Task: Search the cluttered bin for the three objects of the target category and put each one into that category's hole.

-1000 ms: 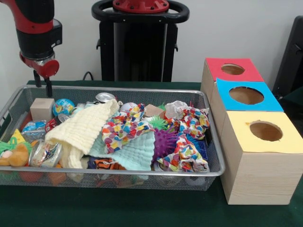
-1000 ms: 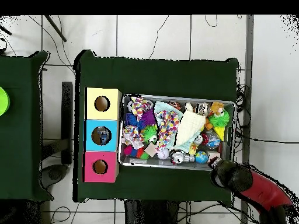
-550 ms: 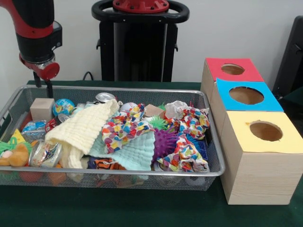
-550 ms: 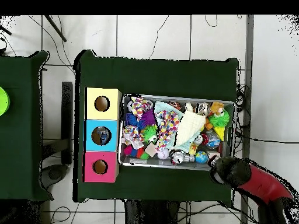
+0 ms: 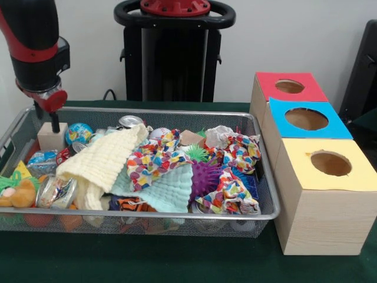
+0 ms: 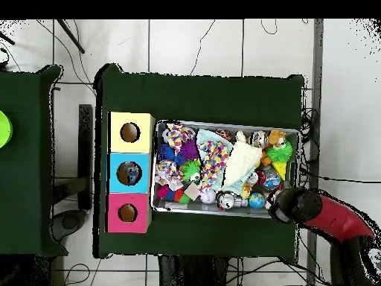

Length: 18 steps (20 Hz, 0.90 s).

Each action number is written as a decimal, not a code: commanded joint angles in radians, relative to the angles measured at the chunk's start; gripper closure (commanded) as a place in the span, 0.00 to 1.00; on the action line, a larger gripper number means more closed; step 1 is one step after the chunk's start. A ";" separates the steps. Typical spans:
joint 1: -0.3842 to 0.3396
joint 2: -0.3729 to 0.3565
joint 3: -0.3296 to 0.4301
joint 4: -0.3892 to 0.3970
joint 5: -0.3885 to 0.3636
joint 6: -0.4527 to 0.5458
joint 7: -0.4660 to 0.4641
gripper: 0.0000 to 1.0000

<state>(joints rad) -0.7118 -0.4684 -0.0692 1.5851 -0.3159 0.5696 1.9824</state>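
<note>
A wire mesh bin (image 5: 147, 112) holds a jumble of toys and cloths. My gripper (image 5: 47, 119) hangs at the bin's far left corner, just above a wooden block (image 5: 50, 140). It looks open, with nothing between its dark fingers (image 5: 55, 122). Beside the block lie a globe ball (image 5: 78, 133), a drink can (image 5: 129, 121) and a cream cloth (image 5: 100, 162). A colourful cloth (image 5: 153, 156), a mint cloth (image 5: 168, 190) and a purple spiky ball (image 5: 206, 177) fill the middle. In the overhead view the arm's end (image 6: 286, 206) covers the bin's (image 6: 223, 123) lower right corner.
Three wooden boxes with round holes stand right of the bin: red (image 5: 268, 82), blue (image 5: 281, 112), yellow (image 5: 297, 156). Overhead they are at the bin's left: yellow (image 6: 117, 123), blue (image 6: 117, 162), red (image 6: 115, 202). An orange plush toy (image 5: 22, 193) lies at the near left.
The arm has shifted left and come down a little in the front view, so the gripper now hangs over the wooden block. Nothing in the bin has moved.
</note>
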 commanded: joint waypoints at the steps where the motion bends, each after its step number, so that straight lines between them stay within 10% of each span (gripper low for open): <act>1: -0.002 0.076 0.126 -0.128 0.009 -0.040 -0.011 0.00; 11: 0.057 -0.257 0.032 0.040 0.014 0.165 -0.037 0.00; 18: 0.014 -0.213 0.106 0.025 -0.003 0.062 -0.062 0.00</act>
<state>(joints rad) -0.6815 -0.6715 -0.0551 1.5829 -0.3177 0.6028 1.9824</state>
